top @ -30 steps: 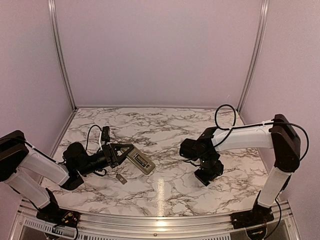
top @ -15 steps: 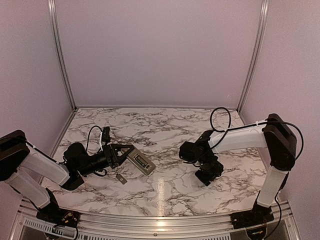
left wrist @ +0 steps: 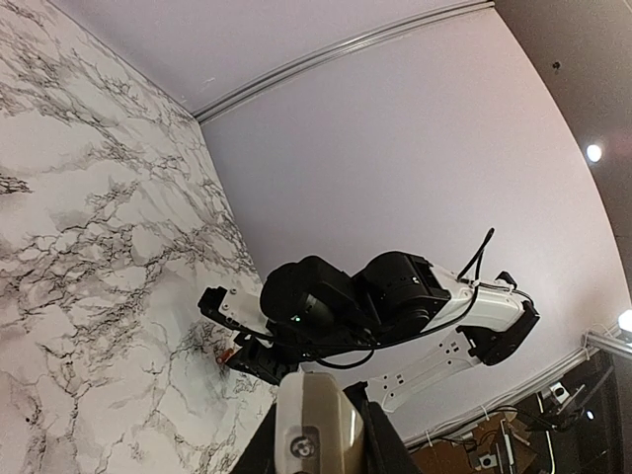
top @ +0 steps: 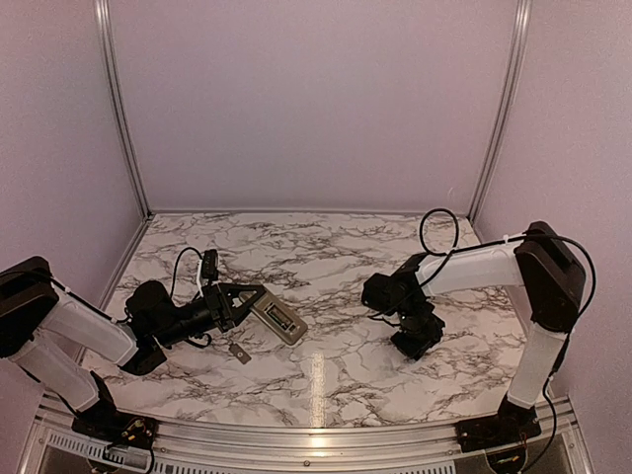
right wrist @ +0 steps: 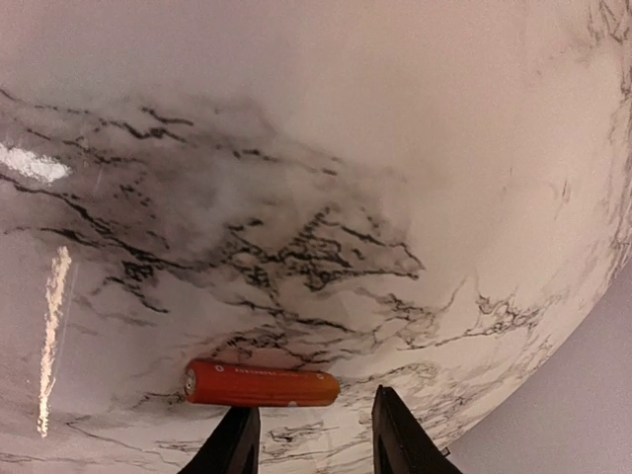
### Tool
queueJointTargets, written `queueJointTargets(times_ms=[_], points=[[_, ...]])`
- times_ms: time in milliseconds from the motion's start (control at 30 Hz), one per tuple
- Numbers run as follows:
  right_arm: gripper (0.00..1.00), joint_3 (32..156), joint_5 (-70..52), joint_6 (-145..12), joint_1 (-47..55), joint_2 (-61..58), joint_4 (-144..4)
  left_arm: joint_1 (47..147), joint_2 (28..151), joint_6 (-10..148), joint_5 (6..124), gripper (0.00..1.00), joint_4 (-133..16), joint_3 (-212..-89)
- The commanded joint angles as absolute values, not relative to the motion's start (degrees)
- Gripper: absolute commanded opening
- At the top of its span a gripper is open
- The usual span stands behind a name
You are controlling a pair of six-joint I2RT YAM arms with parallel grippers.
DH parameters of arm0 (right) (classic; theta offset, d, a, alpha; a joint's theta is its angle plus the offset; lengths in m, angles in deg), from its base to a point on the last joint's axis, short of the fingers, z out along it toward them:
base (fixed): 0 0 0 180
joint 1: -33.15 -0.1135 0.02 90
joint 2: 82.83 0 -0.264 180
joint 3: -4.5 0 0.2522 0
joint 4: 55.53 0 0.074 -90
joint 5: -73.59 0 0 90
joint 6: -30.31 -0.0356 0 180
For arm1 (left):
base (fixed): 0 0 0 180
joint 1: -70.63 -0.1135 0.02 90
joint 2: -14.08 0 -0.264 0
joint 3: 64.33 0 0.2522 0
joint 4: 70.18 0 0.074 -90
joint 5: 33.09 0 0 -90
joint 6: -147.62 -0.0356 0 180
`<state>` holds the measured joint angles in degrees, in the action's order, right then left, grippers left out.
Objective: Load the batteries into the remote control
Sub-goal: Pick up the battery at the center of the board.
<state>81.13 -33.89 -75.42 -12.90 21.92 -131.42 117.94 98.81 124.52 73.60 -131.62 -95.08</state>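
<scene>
From above, your left claw (top: 249,302) is clamped on one end of the slim remote control (top: 279,321), with a small flat grey cover piece (top: 238,352) lying near it on the marble-look worktop (top: 326,257). Your left wrist view shows the smooth remote between the fingers and the right arm (left wrist: 395,301) across the way. In your right wrist view the right claw (right wrist: 312,425) stands apart, and the round orange battery (right wrist: 262,385) lies just past its tips.

A: How is the table (top: 326,257) finished?
B: A glossy, marble-patterned top is seen, with glare. The orange battery (right wrist: 262,384) is smooth and shiny; the remote control (top: 275,319) is cased in matt plastic.
</scene>
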Motion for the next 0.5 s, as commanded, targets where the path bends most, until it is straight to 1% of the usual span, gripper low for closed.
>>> queueJointTargets(times_ms=[0,267,467], points=[[0.37,80.4,-29.4,-72.5,-11.9,24.5,-123.5,117.6,99.4,124.6,74.0,0.0,-147.3,-96.4],[0.39,82.7,-27.6,-68.0,-10.8,26.9,-122.4,117.4,99.3,124.8,73.6,0.0,-147.5,-96.2],[0.39,85.0,-26.4,-63.8,-10.6,28.5,-123.1,117.1,99.0,124.8,73.4,0.0,-147.5,-95.9]])
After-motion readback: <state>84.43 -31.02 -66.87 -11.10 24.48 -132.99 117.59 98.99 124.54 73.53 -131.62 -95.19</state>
